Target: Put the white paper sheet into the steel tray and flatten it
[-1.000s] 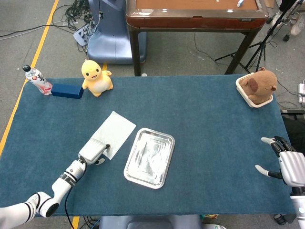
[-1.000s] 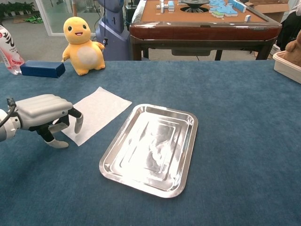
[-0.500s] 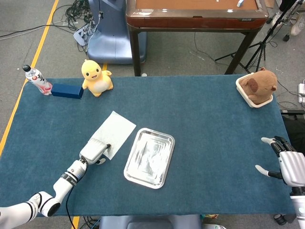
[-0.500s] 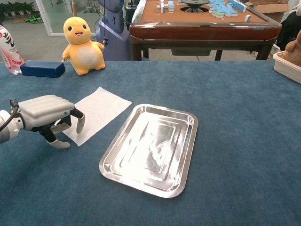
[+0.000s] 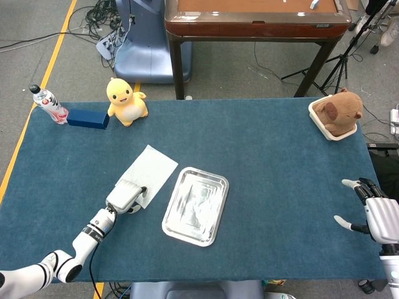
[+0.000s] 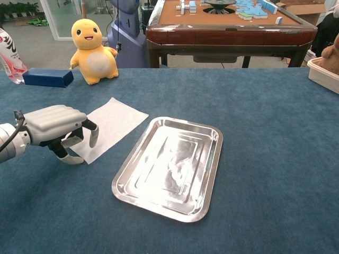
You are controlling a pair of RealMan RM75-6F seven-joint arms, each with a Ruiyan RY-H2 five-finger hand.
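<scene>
The white paper sheet [image 5: 151, 169] [image 6: 114, 123] lies flat on the blue table cloth, just left of the steel tray [image 5: 196, 205] [image 6: 169, 168]. The tray holds nothing. My left hand [image 5: 126, 195] [image 6: 56, 126] is over the sheet's near left corner, palm down and fingers curled downward. One fingertip [image 6: 93, 139] touches the sheet near its edge, while the thumb sits off the sheet, close to the cloth. Nothing is pinched between them. My right hand [image 5: 376, 215] rests at the table's right edge with its fingers spread, holding nothing; the chest view does not show it.
A yellow plush toy [image 5: 126, 101] [image 6: 93, 50], a blue box [image 5: 87, 118] [image 6: 45, 77] and a bottle [image 5: 49, 104] [image 6: 10, 55] stand at the back left. A brown plush in a white basket [image 5: 337, 113] sits at the back right. A brown table [image 6: 228, 26] stands behind.
My left hand has crept a little to the right, further over the sheet's near corner. The sheet, tray and right hand have not moved.
</scene>
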